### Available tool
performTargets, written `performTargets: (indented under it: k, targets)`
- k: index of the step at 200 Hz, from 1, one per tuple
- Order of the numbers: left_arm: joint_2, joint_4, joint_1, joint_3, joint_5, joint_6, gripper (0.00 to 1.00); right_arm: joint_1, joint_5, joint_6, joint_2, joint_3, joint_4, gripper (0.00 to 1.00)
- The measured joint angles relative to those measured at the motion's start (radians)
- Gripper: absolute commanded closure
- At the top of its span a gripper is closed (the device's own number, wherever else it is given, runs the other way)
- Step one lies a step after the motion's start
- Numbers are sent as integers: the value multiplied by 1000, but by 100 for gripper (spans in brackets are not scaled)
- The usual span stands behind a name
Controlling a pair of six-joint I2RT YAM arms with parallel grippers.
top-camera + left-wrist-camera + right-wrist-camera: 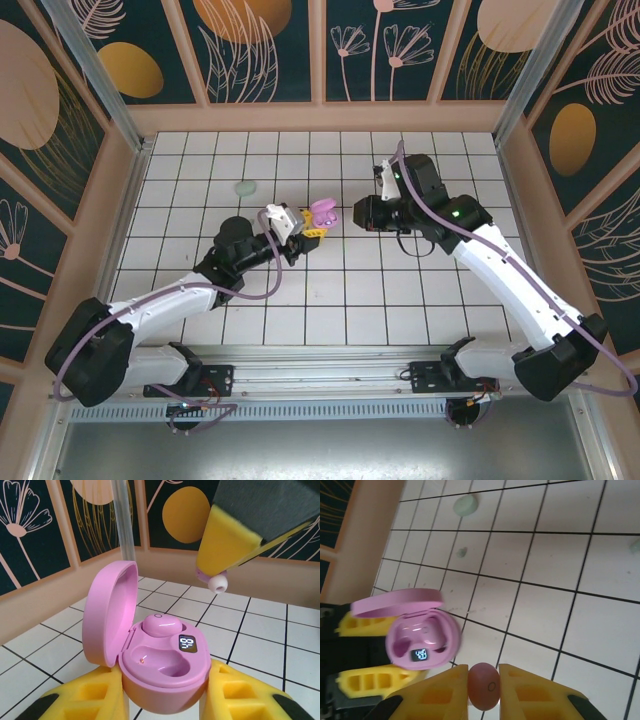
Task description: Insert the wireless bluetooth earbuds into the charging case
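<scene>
The pink charging case (pixel 165 672) is held with its lid (pixel 107 612) up, my left gripper (pixel 165 690) shut on its base. One pink earbud (pixel 161 626) sits in the far slot; the near slot (pixel 165 655) is empty. My right gripper (pixel 484 680) is shut on a second pink earbud (pixel 484 686), hovering just right of and above the case (pixel 422 640). In the left wrist view that bud's white tip (pixel 217 583) pokes out below the right gripper's yellow fingers (pixel 227 545). From above, the case (pixel 322 213) hangs between the left gripper (pixel 305 225) and the right gripper (pixel 350 214).
A small pale mint bud (pixel 462 552) lies on the white tiles, with a larger mint rounded thing (pixel 465 505) (pixel 245 187) beyond it. Another mint piece (pixel 635 545) shows at the right edge. Wooden walls (pixel 130 190) ring the tiled floor.
</scene>
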Motion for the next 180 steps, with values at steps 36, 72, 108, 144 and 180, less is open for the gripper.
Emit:
performTargets:
  k: [36,72,108,144,180]
  targets:
    - [22,6,-10,11,-3,3,100,58,18,14,11,34,4,82]
    - [29,6,-11,18,-3,7,100,98,29,18,56,60,7,82]
    - [33,12,-17,22,-7,11,100,118,45,18,92,77,7,82]
    - [33,13,-23,28,-16,14,100,142,56,18,124,113,8,82]
    - [33,13,-24,29,-23,18,100,165,82,18,154,149,7,82]
